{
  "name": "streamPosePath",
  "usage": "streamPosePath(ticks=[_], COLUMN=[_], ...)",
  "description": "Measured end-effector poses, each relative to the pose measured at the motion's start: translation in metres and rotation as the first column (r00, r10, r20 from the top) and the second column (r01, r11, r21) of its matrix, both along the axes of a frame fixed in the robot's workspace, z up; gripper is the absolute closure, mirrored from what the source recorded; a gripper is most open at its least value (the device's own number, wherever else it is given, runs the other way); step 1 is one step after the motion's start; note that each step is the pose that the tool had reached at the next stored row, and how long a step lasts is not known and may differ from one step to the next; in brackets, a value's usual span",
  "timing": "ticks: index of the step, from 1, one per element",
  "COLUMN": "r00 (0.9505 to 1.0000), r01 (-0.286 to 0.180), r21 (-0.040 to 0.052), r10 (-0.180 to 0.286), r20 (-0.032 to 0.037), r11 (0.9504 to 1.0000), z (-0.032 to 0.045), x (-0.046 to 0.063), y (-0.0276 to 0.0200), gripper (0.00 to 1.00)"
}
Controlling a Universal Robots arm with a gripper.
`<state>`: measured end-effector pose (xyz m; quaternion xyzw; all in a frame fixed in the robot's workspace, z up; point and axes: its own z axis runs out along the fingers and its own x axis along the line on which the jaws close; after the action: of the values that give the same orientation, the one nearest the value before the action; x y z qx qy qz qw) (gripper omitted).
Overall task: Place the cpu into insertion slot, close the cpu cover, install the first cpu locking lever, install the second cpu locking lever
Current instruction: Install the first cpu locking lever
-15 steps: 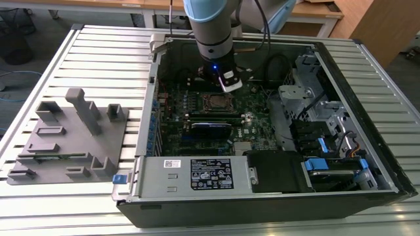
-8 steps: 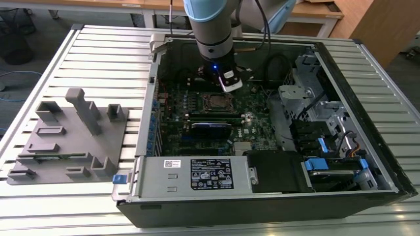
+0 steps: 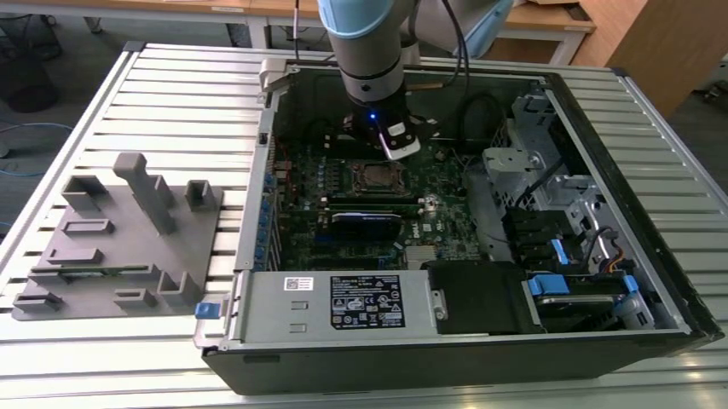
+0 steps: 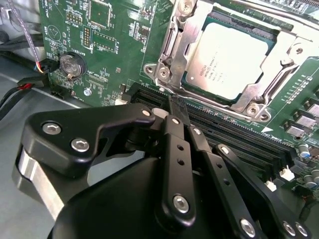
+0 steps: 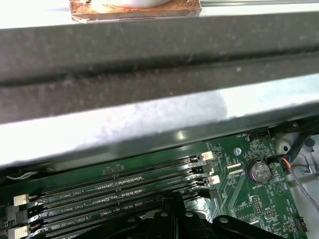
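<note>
Looking at the exterior view, I have the gripper [image 3: 395,146] low inside the open computer case [image 3: 455,349], near the frame's centre, just above the insertion slot [image 3: 374,177]. In the second wrist view the cpu [image 4: 232,59] sits in that slot at upper right, with the cpu cover [image 4: 174,55] closed down around it, I think, though the frame cuts off the far edge. My fingers [image 4: 178,112] are pressed together with nothing between them, tips over the black memory slots [image 5: 124,184] beside the socket.
</note>
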<state>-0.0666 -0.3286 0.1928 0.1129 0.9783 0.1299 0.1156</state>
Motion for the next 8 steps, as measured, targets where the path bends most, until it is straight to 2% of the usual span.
streamPosePath(ticks=[8], r00=[1.0], r01=[0.0], r21=[-0.0007], r10=[0.0], r20=[0.0001], r11=[1.0], z=[0.0071], x=[0.0], y=[0.0], gripper=[0.9])
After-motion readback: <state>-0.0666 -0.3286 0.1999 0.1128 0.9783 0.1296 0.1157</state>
